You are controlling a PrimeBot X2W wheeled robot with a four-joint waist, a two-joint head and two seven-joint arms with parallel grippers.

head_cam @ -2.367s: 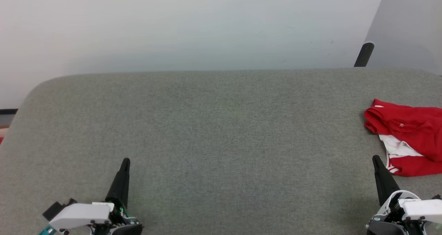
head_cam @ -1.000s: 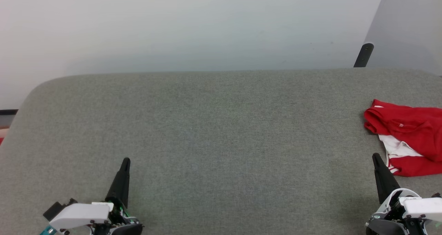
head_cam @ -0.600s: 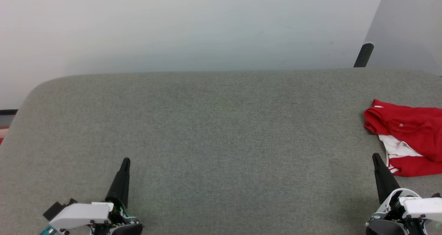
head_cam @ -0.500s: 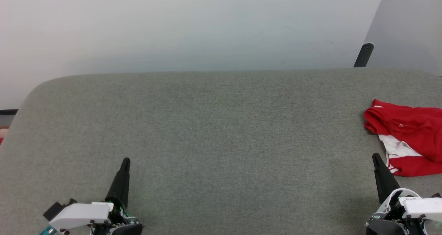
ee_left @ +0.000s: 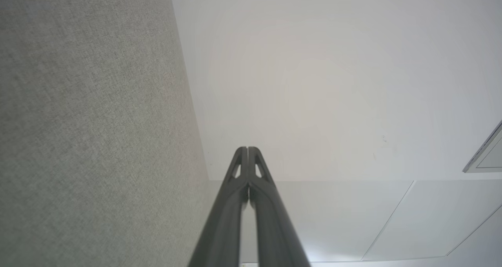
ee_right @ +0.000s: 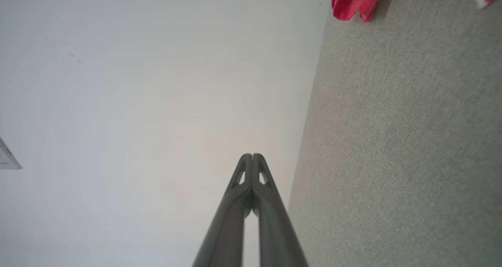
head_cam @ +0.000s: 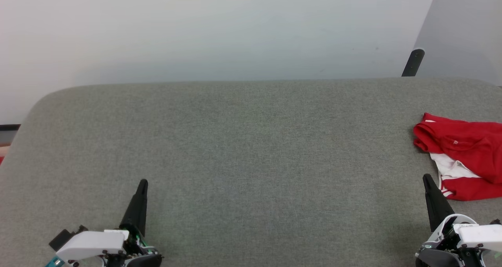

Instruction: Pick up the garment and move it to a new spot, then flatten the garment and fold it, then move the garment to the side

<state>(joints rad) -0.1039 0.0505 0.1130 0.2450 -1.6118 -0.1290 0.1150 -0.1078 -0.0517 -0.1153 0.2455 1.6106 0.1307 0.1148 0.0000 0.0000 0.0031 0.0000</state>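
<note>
The garment (head_cam: 466, 153), a crumpled red jersey with white lining and striped trim showing, lies at the right edge of the grey table (head_cam: 251, 149), partly cut off by the head view's border. A corner of the garment (ee_right: 355, 0) also appears at the top of the right wrist view. My right gripper (head_cam: 425, 178) is shut and empty, just left of and nearer than the jersey, not touching it. Its tips (ee_right: 252, 156) meet in the right wrist view. My left gripper (head_cam: 143, 182) is shut and empty at the lower left, far from the jersey; its closed tips (ee_left: 247, 149) show in the left wrist view.
A pale wall (head_cam: 219, 31) rises behind the table's far edge. A dark post (head_cam: 413, 62) stands at the back right beside a grey panel (head_cam: 464, 31). The table's left corner is rounded.
</note>
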